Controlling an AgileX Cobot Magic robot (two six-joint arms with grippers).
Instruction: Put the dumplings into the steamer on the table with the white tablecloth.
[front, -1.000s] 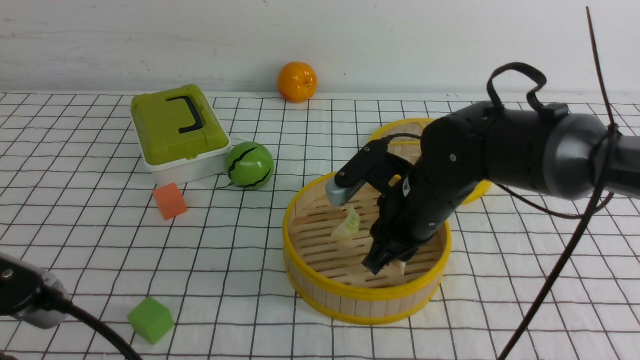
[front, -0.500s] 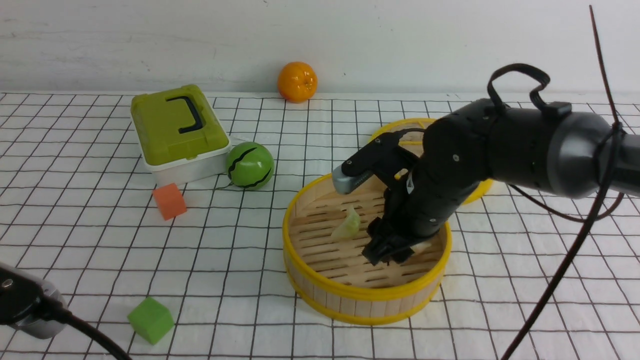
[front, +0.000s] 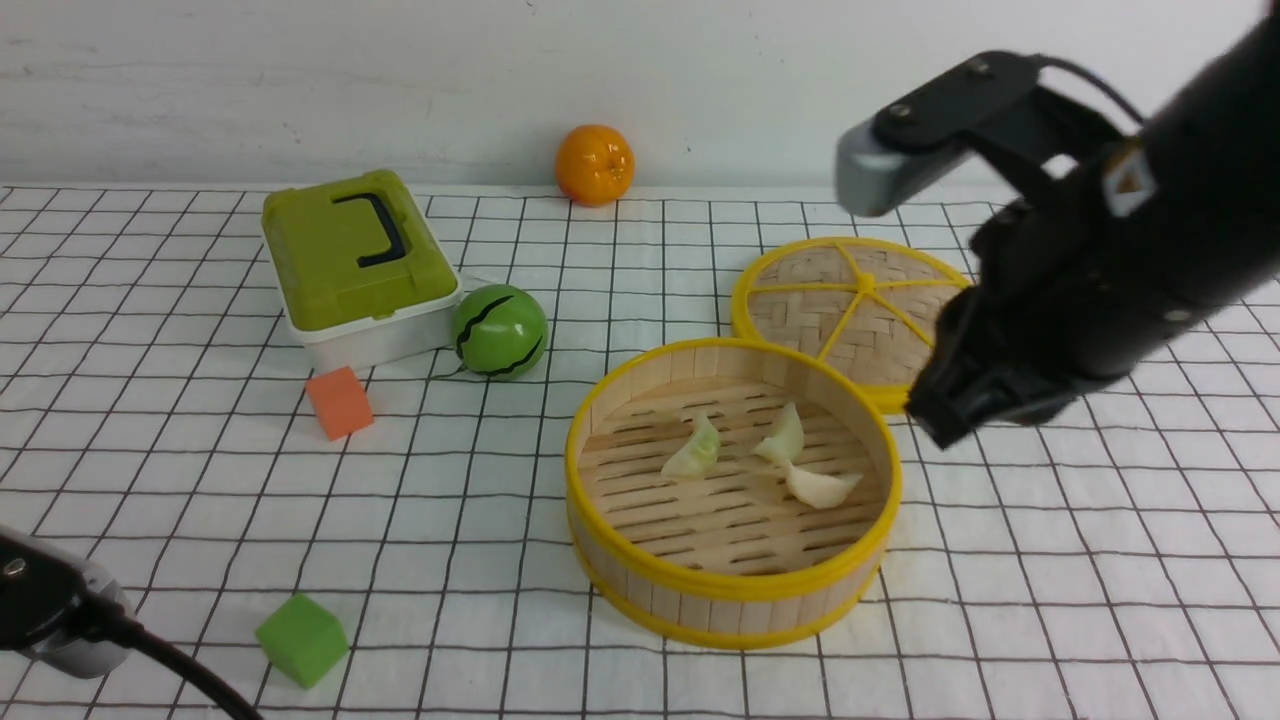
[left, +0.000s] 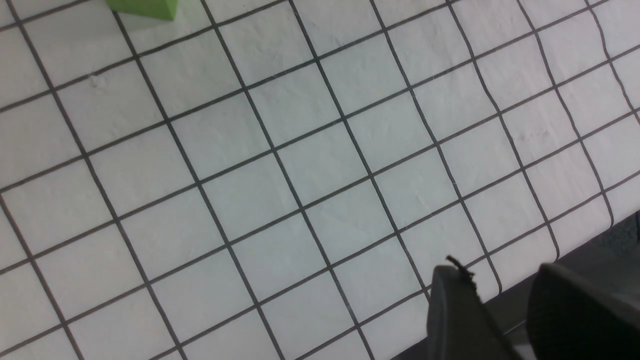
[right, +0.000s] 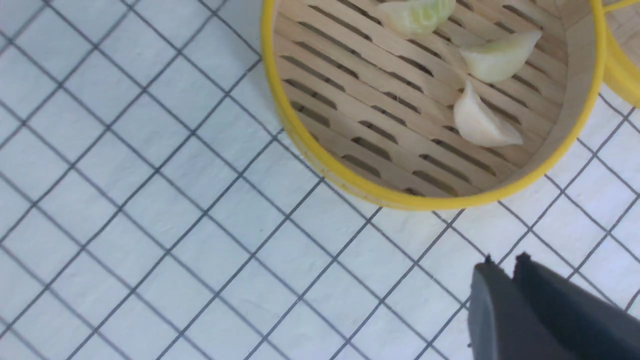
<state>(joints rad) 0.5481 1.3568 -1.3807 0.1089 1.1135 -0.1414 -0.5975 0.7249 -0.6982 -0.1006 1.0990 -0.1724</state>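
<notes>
Lying close together on the slatted floor of the steamer (front: 735, 588), all three dumplings (front: 822, 487) are inside it. It stands on the white tablecloth (front: 180, 450), just in front of the woven lid (front: 800, 300). My right pincer (right: 505, 260) hangs right of the steamer, clenched on nothing. My left pincer (left: 500, 272), jaws slightly parted and empty, hovers over the cloth's near edge, near the green cube (front: 302, 638).

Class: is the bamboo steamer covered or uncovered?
Uncovered. The steamer is open-topped, showing three dumplings on its slats; the woven lid lies flat on the tablecloth beside it.
</notes>
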